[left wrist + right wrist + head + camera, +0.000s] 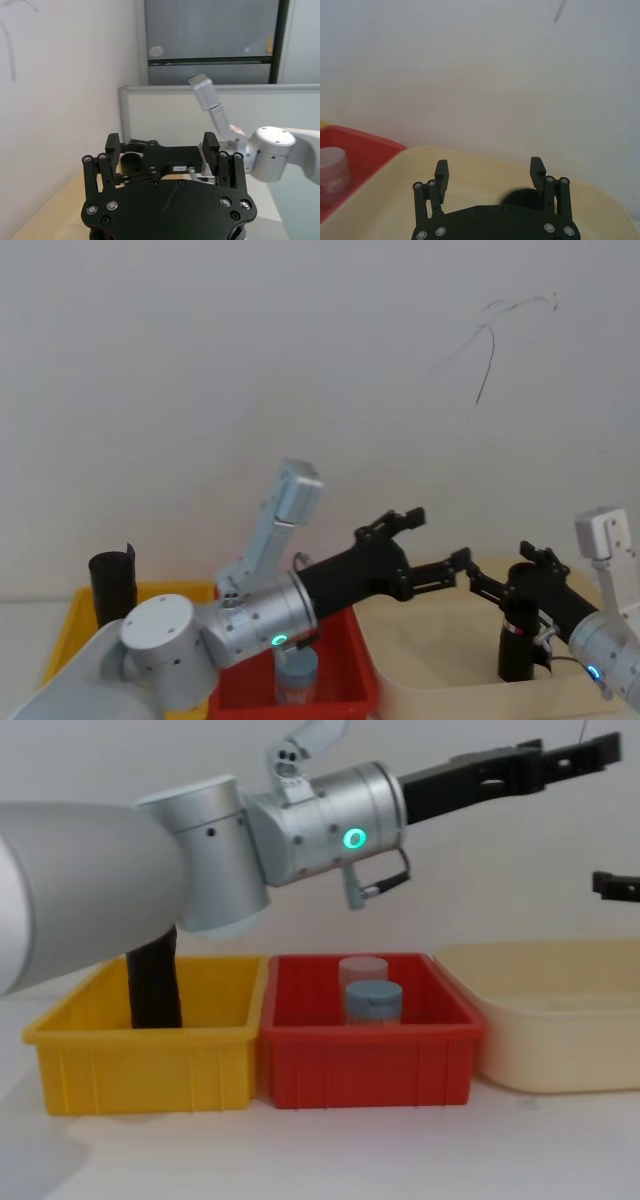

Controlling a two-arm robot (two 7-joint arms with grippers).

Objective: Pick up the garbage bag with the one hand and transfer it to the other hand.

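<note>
The garbage bag (pixel 155 985) stands in the yellow bin (pixel 140 1070) at the table's (pixel 400 1150) left end. The left gripper (pixel 435 538) and right gripper (pixel 505 568) are both spread apart and empty.

Garbage bag (pixel 112 585) stands upright at the far end of the yellow bin (pixel 62 645), well apart from both grippers. Left gripper (pixel 436 537) reaches in from the lower left over the red bin (pixel 345 665), which holds a blue-lidded jar (pixel 297 672). Its fingers are spread, with the tips near the right gripper (pixel 496 563), also spread, above the beige tub (pixel 430 665).
</note>
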